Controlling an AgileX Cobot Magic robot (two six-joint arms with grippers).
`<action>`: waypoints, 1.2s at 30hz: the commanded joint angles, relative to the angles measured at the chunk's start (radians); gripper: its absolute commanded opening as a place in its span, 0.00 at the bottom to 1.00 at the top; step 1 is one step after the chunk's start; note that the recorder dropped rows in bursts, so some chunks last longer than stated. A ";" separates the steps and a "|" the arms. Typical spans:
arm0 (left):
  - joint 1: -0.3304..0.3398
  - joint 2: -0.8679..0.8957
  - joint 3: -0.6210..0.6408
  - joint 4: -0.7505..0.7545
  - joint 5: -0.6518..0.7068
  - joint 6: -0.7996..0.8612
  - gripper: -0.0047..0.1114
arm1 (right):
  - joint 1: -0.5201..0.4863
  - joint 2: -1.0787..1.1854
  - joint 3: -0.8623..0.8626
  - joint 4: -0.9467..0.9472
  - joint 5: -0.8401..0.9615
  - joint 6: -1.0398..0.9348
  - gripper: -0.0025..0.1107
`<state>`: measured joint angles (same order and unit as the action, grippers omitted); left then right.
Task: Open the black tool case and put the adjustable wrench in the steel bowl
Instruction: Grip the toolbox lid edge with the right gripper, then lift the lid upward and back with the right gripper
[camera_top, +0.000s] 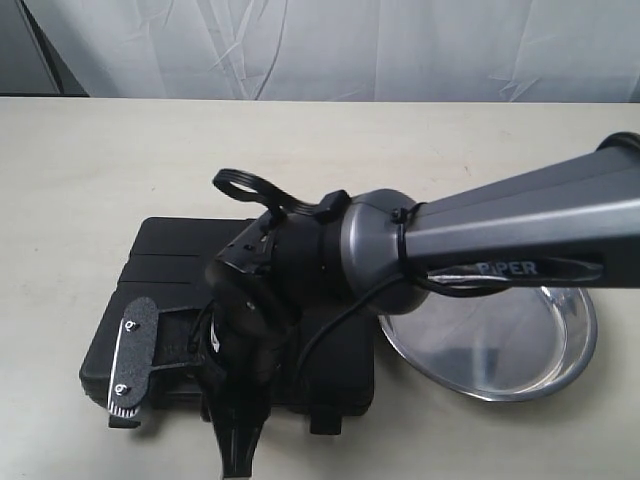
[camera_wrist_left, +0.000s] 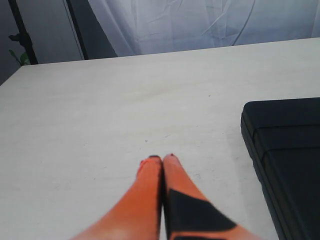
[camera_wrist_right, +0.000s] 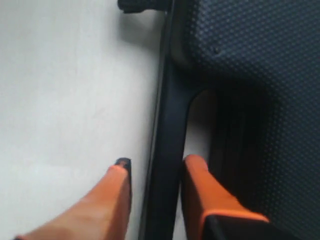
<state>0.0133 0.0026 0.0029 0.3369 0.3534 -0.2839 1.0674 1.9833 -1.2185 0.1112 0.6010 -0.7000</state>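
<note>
The black tool case lies closed and flat on the table, so the adjustable wrench is hidden. My right gripper reaches across from the right to the case's front edge. In the right wrist view the right gripper is open and straddles the case's handle bar. One finger is in the handle cut-out against the bar and the other stands just off it over the table. The steel bowl sits empty right of the case, partly under the right arm. My left gripper is shut on nothing over bare table, with the case beside it.
A latch tab juts from the case's front edge. A black plate with two screws and a toothed edge lies over the case's left front corner; what it belongs to is unclear. The right arm spans the bowl. A white curtain hangs behind the table.
</note>
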 joint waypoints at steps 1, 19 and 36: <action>0.004 -0.003 -0.003 -0.003 -0.006 -0.001 0.04 | 0.002 -0.003 -0.005 -0.015 -0.009 0.001 0.16; 0.004 -0.003 -0.003 -0.003 -0.006 -0.001 0.04 | 0.002 -0.034 -0.135 -0.015 0.119 0.003 0.01; 0.004 -0.003 -0.003 -0.003 -0.006 -0.001 0.04 | 0.002 -0.047 -0.312 -0.209 0.238 0.121 0.01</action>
<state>0.0133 0.0026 0.0029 0.3369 0.3534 -0.2839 1.0712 1.9500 -1.5140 -0.0160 0.8687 -0.6048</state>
